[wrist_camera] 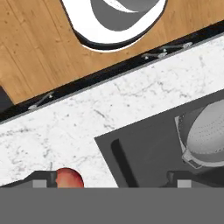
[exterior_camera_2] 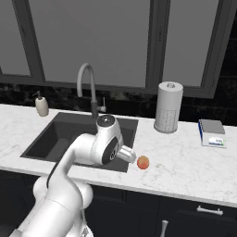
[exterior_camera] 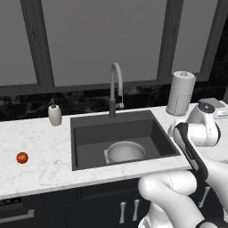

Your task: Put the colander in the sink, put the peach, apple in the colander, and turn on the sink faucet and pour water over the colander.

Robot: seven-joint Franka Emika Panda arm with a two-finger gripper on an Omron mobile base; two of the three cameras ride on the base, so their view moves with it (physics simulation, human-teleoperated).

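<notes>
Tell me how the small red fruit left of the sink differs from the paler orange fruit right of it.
The red apple is deeper in colour than the pale orange peach. The apple lies left of the dark grey sink, far from the arm; the peach lies right of it, beside the arm. Both are small, round, and rest on the marble counter.

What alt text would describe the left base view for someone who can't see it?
A pale colander sits in a dark sink set in a marble counter, under a tall faucet. A red apple lies far left; the white robot arm rises at right.
</notes>
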